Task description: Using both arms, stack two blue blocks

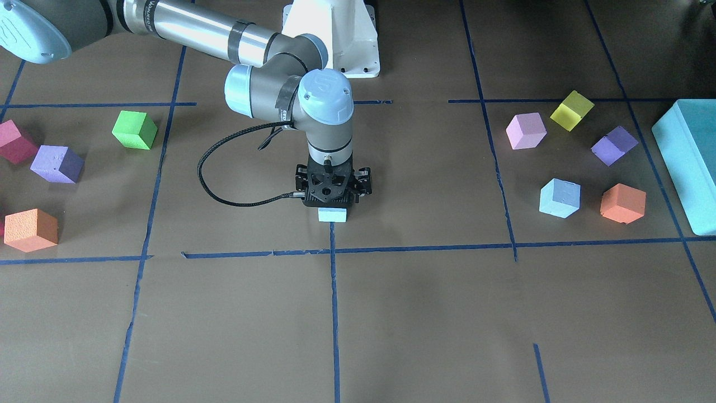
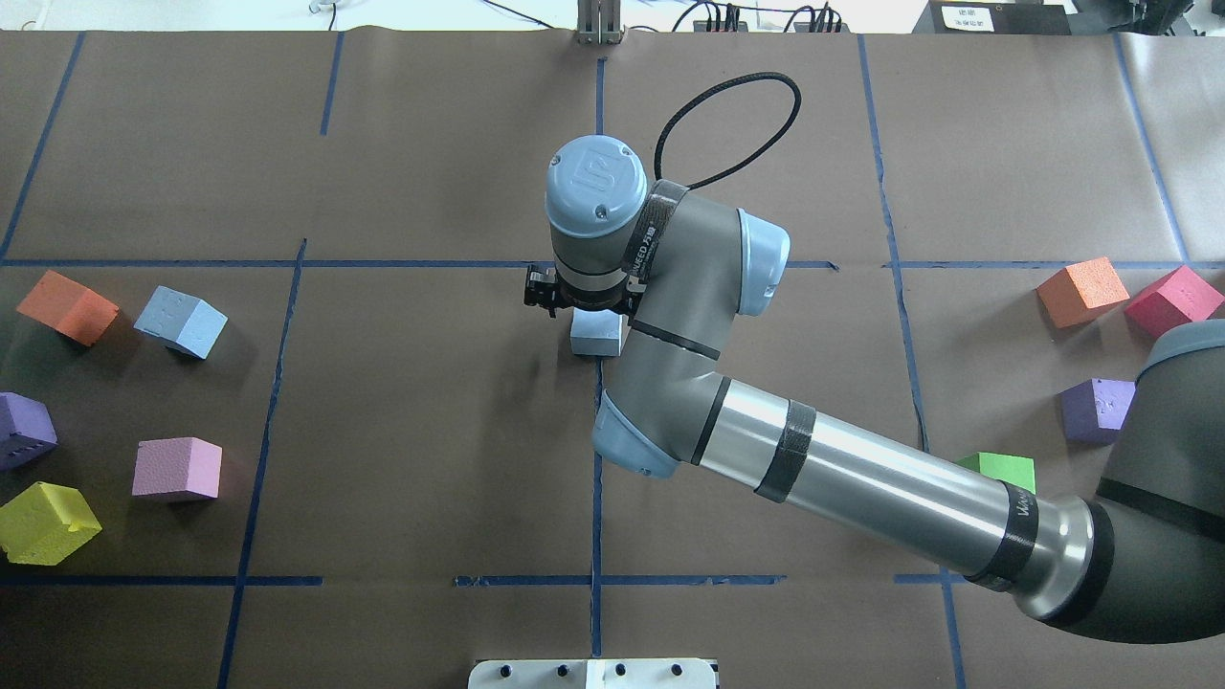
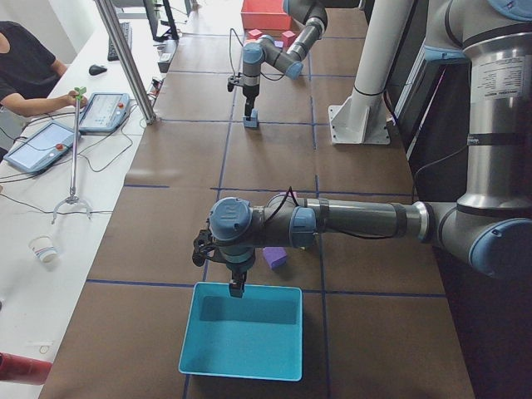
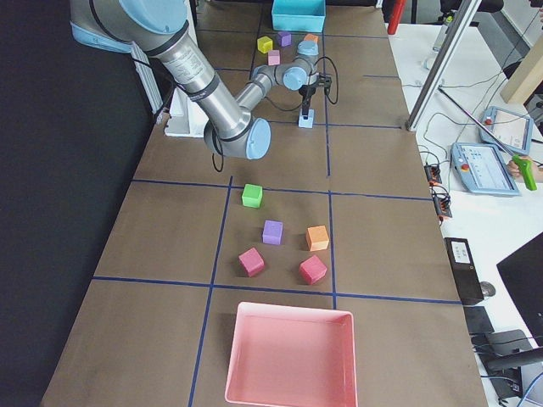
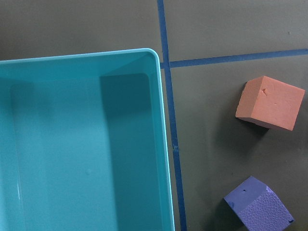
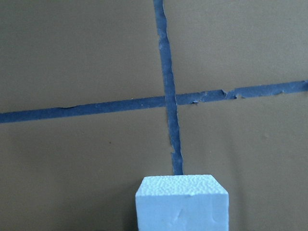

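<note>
One pale blue block sits at the table's centre on a blue tape line, and also shows in the overhead view and the right wrist view. My right gripper points straight down and is open above it; its fingertips are hidden by the gripper body. The second blue block lies loose among other cubes on my left side. My left gripper hangs over the teal box, far from that block. I cannot tell whether it is open or shut.
The teal box stands at my left end of the table. Orange, purple, pink and yellow cubes lie near it. Green, purple, orange and red cubes and a pink tray are on my right side.
</note>
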Robot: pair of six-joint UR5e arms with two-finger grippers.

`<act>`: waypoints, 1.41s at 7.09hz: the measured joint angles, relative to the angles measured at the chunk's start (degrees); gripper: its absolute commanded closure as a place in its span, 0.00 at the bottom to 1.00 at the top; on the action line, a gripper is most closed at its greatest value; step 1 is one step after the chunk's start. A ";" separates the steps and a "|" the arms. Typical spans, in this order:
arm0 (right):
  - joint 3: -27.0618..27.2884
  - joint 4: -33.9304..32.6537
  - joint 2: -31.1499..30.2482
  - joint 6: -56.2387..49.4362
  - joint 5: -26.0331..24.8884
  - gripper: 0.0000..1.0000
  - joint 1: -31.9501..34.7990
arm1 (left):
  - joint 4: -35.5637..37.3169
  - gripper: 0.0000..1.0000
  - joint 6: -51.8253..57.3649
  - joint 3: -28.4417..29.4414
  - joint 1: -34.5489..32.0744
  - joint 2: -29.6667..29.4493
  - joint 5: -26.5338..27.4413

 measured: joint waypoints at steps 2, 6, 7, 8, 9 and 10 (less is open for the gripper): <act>11.39 -13.66 0.10 -0.92 0.19 0.00 1.14 | -0.02 0.00 -0.01 -0.14 0.00 -0.08 0.00; 29.90 -29.83 -5.38 -11.27 4.05 0.00 8.34 | 0.10 0.00 -6.43 -7.53 2.33 -4.97 0.11; 32.74 -30.35 -9.71 -18.37 6.85 0.00 13.10 | 0.10 0.00 -11.08 -10.21 6.11 -7.21 0.29; 34.13 -30.34 -14.51 -28.18 10.54 0.00 19.35 | -0.16 0.00 -16.86 -12.23 11.44 -9.98 0.53; 34.45 -30.18 -18.60 -37.52 13.00 0.00 24.47 | -1.74 0.00 -22.54 -12.85 17.09 -12.32 1.79; 33.95 -28.61 -22.58 -44.77 14.51 0.00 28.47 | -6.08 0.00 -28.43 -11.74 22.73 -13.66 4.95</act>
